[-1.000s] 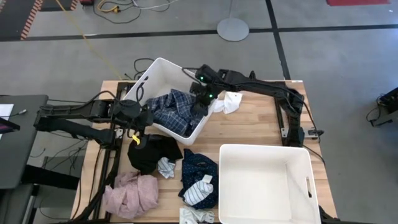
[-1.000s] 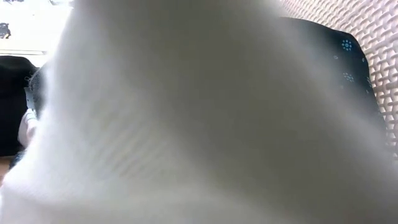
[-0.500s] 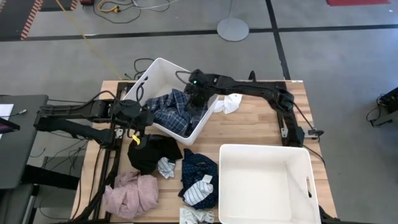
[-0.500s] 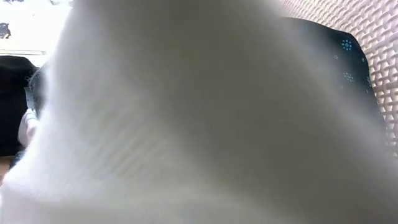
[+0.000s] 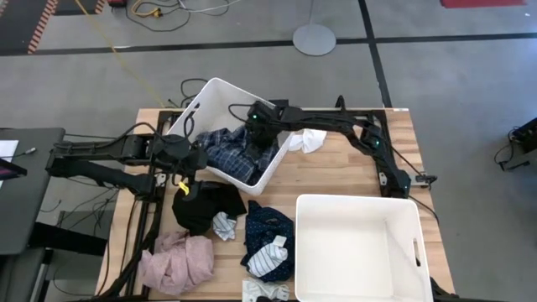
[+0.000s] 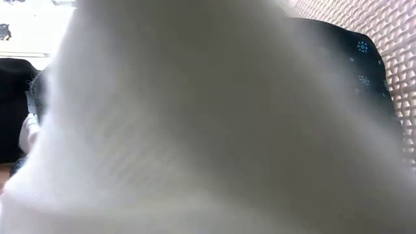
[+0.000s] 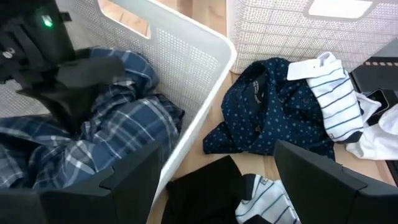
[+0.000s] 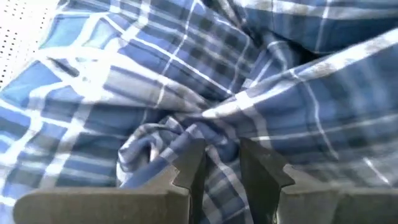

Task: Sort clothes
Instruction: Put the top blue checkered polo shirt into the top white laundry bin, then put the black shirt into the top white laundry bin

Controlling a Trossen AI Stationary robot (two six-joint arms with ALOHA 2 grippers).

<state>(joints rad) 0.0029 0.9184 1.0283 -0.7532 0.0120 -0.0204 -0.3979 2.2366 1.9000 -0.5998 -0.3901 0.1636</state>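
Observation:
The blue plaid shirt [image 5: 225,151] lies bunched inside the tilted white bin [image 5: 210,96] at the table's far left. My right gripper [image 5: 261,139] is down in that bin, shut on the shirt [image 8: 149,93]. My left gripper [image 7: 217,186] is open and empty, beside the bin's near wall and above the black garment [image 5: 205,205]. The navy dotted garment [image 5: 273,228] carries a striped sock [image 5: 270,256]. The pink garment [image 5: 176,260] lies at the near left. A white sock [image 5: 312,139] lies beside the bin. My right gripper pinches a raised fold of the plaid shirt [image 8: 219,144] between its two fingers [image 8: 186,171], coming from above and slanting down into the bin. The rest of the shirt lies crumpled on the bin's floor around the fold.
A second white bin [image 5: 361,247] stands at the near right. A small white and grey sock [image 5: 223,225] lies on the black garment's edge. A white cloth [image 6: 195,130] close to the low camera blocks most of that view.
My right gripper has gone down, deeper into the tilted bin, carrying the plaid shirt. The part of the shirt that hung inside the bin's near right rim has been lowered.

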